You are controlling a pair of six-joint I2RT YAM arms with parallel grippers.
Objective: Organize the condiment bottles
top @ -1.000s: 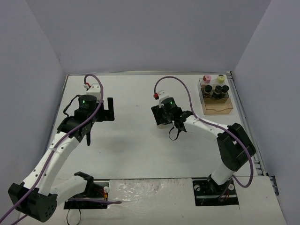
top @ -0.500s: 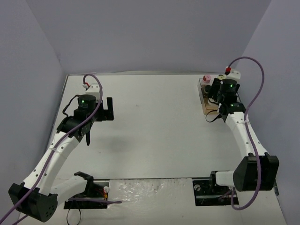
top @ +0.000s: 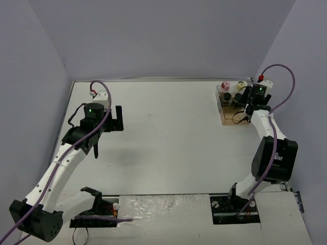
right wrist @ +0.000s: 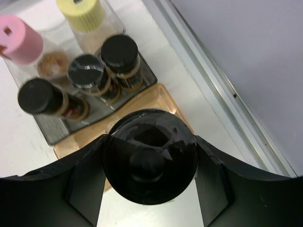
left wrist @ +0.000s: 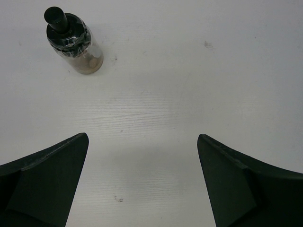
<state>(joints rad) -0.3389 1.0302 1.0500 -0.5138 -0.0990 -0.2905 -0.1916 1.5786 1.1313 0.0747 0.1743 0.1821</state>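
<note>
My right gripper [right wrist: 149,168] is shut on a dark jar [right wrist: 150,137] and holds it over the front part of the clear tray with a wooden base [right wrist: 163,97]. In the tray stand a pink-capped bottle [right wrist: 19,40], a pale yellow-capped bottle [right wrist: 83,12] and three black-capped jars [right wrist: 87,71]. In the top view the right gripper [top: 239,98] is at the tray [top: 231,118] at the far right. My left gripper [left wrist: 142,142] is open and empty. A clear bottle with a black cap [left wrist: 71,40] stands on the table ahead of it to the left.
The metal rail of the table's right edge [right wrist: 213,90] runs close beside the tray, with the grey wall behind it. In the top view the left gripper [top: 118,118] hovers over the left half of the white table.
</note>
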